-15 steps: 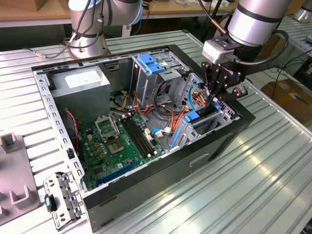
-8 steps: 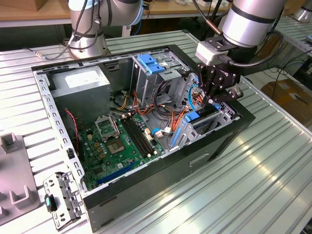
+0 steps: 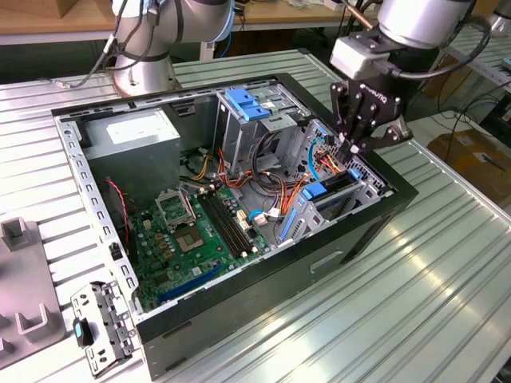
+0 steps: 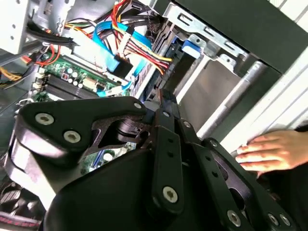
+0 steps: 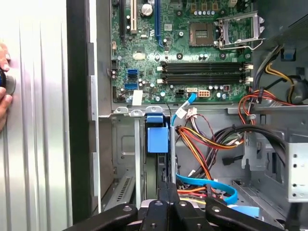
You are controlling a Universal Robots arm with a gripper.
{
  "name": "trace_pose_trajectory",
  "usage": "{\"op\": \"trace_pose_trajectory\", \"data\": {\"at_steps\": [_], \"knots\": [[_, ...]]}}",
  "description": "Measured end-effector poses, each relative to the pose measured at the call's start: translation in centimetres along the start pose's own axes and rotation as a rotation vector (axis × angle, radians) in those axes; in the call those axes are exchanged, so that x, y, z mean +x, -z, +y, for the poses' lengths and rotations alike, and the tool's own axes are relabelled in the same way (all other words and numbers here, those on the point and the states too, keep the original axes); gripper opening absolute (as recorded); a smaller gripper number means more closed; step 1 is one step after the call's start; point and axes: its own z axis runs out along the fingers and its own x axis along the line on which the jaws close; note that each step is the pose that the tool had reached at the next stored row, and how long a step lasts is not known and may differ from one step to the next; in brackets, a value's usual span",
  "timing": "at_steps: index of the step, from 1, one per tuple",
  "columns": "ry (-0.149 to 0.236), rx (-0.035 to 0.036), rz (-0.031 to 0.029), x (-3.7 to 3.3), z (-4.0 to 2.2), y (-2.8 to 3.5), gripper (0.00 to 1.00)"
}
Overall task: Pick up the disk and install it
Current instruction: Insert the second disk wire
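Disk [image 5: 157,137] sits edge-on in drive bay just below jaws [image 3: 352,148], apparently closed on nothing; seating unconfirmed

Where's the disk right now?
The disk stands on edge in the drive bay at the exterior view's right end of the computer case, just below the hand, beside the orange cables.

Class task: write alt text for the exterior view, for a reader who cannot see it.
A robot arm's black pincer hovers over the drive bay at the exterior view's right of an open computer case, above a disk in a blue carrier standing in the bay. The green motherboard lies exposed inside, beside a grey power supply, all on a ribbed metal table.
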Motion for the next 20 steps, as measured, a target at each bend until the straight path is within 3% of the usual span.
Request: {"op": "trace_pose_trajectory", "data": {"at_steps": [2,4,6,7,9,10,12,13,15,16,18,20], "knots": [[0.000,-0.0001,0.0003,-0.04,-0.02,1.22,0.11],[0.000,-0.0013,0.0021,-0.36,-0.02,1.29,0.11],[0.000,-0.0024,0.0077,-1.02,0.00,1.33,0.11],[0.000,-0.0030,0.0111,-1.84,0.02,1.35,0.11],[0.000,-0.0041,0.0165,-2.74,0.03,1.39,0.11],[0.001,-0.0053,0.0258,-3.61,0.05,1.42,0.11],[0.001,-0.0072,0.0448,-4.66,0.08,1.40,0.11],[0.001,-0.0092,0.0634,-5.55,0.10,1.36,0.11],[0.002,-0.0106,0.0824,-6.44,0.12,1.29,0.11],[0.002,-0.0112,0.0981,-6.85,0.12,1.26,0.11],[0.003,-0.0121,0.1378,-7.08,0.10,1.21,0.11],[0.003,-0.0132,0.1598,-7.14,-0.17,1.08,0.11]]}}
